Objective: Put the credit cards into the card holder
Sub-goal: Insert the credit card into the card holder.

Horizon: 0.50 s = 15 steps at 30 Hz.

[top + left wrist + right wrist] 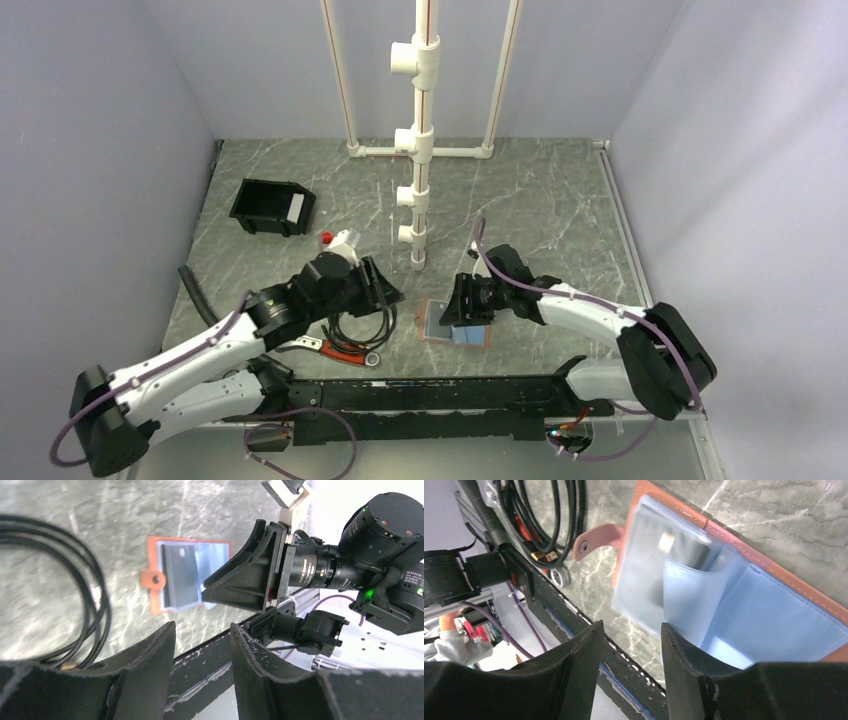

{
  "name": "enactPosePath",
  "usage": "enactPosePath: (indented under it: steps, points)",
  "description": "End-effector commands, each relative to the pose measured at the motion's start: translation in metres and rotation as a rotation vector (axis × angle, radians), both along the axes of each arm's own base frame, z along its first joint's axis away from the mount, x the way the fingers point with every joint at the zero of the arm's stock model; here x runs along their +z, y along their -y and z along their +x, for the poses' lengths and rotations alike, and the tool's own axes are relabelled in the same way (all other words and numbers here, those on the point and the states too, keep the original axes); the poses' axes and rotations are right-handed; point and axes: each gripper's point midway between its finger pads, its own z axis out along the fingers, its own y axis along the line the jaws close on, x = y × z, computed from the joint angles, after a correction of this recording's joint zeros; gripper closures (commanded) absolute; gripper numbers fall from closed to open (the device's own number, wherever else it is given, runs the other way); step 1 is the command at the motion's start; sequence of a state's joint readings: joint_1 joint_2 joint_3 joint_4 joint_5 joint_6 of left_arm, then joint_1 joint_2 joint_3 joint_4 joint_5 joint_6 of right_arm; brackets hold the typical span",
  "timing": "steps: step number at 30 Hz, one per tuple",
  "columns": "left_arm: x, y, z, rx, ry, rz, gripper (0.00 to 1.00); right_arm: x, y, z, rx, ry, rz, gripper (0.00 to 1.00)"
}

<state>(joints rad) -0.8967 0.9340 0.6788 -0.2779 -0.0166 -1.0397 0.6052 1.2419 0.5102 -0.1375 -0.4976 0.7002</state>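
Observation:
The card holder (455,327) lies spread open on the table, brown rim, left half dark grey, right half light blue. In the right wrist view its light blue pockets (744,610) show, with a dark card (679,550) bearing a small chip tucked in the left half. That card also shows in the left wrist view (179,575). A pale grey card (296,208) leans inside the black bin (265,205). My right gripper (455,308) is open and empty, just above the holder's middle. My left gripper (388,293) is open and empty, left of the holder.
A coil of black cable (355,335) and a red-handled tool (312,345) lie under the left arm. A white pipe stand (422,150) rises behind the holder. A black rail (440,395) runs along the near edge. Grey walls close in both sides.

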Motion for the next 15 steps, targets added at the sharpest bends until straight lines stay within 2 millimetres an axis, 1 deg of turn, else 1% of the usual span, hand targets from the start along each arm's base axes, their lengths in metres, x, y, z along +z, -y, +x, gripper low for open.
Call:
enactPosePath:
  steps: [1,4,6,8,10,11,12,13,15]
  points:
    - [-0.009,-0.049,-0.014,0.068,-0.033,0.139,0.49,0.006,-0.013,0.018,-0.008,0.050,0.015,0.51]
    - [-0.001,-0.070,-0.015,0.106,-0.024,0.178,0.45,-0.007,0.003,0.022,-0.057,0.053,-0.093,0.51]
    - [0.004,-0.078,-0.014,0.114,-0.020,0.190,0.43,-0.010,0.015,0.023,-0.088,0.061,-0.154,0.51]
    - [0.010,-0.088,-0.008,0.139,-0.010,0.214,0.38,-0.014,0.030,0.024,-0.130,0.063,-0.236,0.51]
    - [0.016,-0.102,0.002,0.176,-0.005,0.262,0.33,-0.017,0.048,0.026,-0.167,0.082,-0.327,0.49]
    - [0.017,-0.112,0.009,0.193,-0.004,0.296,0.32,-0.020,0.058,0.026,-0.176,0.092,-0.377,0.47]
    - [0.021,-0.119,0.018,0.216,-0.010,0.308,0.30,-0.018,0.062,0.028,-0.180,0.105,-0.399,0.46]
    - [0.026,-0.125,0.027,0.211,-0.003,0.319,0.30,-0.016,0.064,0.029,-0.175,0.114,-0.409,0.44]
    - [0.031,-0.142,0.049,0.237,-0.007,0.346,0.29,-0.009,0.060,0.030,-0.144,0.139,-0.391,0.41]
